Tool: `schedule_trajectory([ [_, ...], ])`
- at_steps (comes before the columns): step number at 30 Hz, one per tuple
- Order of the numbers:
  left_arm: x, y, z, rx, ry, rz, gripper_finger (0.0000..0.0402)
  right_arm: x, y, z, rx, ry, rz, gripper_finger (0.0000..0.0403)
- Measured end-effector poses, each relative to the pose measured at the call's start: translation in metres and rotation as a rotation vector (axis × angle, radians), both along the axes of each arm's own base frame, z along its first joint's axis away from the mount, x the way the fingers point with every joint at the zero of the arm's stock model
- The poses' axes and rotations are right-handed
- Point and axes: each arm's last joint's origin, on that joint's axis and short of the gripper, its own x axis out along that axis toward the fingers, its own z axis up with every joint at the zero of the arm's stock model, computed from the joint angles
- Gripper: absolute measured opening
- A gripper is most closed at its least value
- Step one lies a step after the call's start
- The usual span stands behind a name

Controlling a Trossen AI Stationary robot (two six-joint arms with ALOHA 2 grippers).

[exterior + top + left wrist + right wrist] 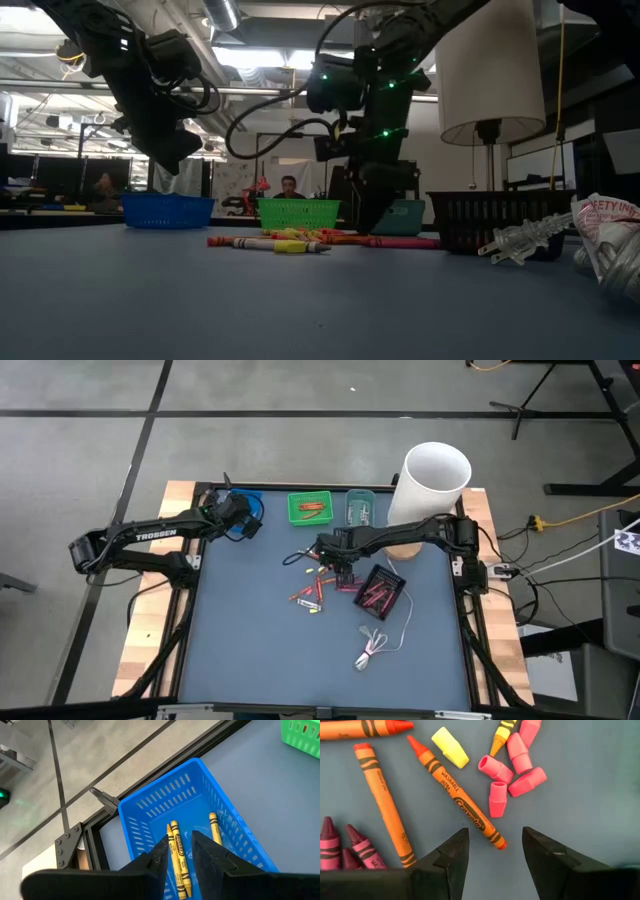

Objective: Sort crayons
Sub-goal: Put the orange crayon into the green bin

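Observation:
Loose crayons (312, 592) lie scattered mid-table; orange, yellow and dark pink ones show in the right wrist view, with short pink stubs (512, 770) among them. My right gripper (495, 832) hangs open, pointing steeply down, just above an orange crayon (455, 795); its fingers stand on either side of that crayon's blunt end (496, 841). It also shows low over the pile (372, 215). My left gripper (180, 838) hovers open over the blue basket (165, 795) at the far left, where yellow crayons (176, 855) lie on the bottom.
Along the far edge stand a green basket (310, 508) with orange crayons and a teal basket (362, 508). A tall white cylinder (432, 480) rises at the far right. A black basket (380, 592) holds pink crayons. A white cable (375, 650) lies nearer.

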Motion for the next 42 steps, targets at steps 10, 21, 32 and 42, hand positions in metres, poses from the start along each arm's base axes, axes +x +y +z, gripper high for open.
schedule_trajectory([
  [10,0.0000,0.0000,-0.0001,0.000,0.000,0.000,0.0069,-0.0059,0.0019,-0.0089,0.053,0.006,0.013,0.0181],
  [21,0.0000,0.0000,-0.0001,0.000,0.000,0.000,0.0069,-0.0072,0.0029,-0.0097,0.102,0.013,0.023,0.0181],
  [32,0.0000,0.0000,-0.0001,0.000,0.000,0.000,0.0069,-0.0078,0.0041,-0.0110,0.117,0.020,0.029,0.0105],
  [42,0.0001,0.0000,-0.0001,0.000,0.000,0.000,0.0069,-0.0070,0.0044,-0.0112,0.099,0.015,0.029,0.0011],
])
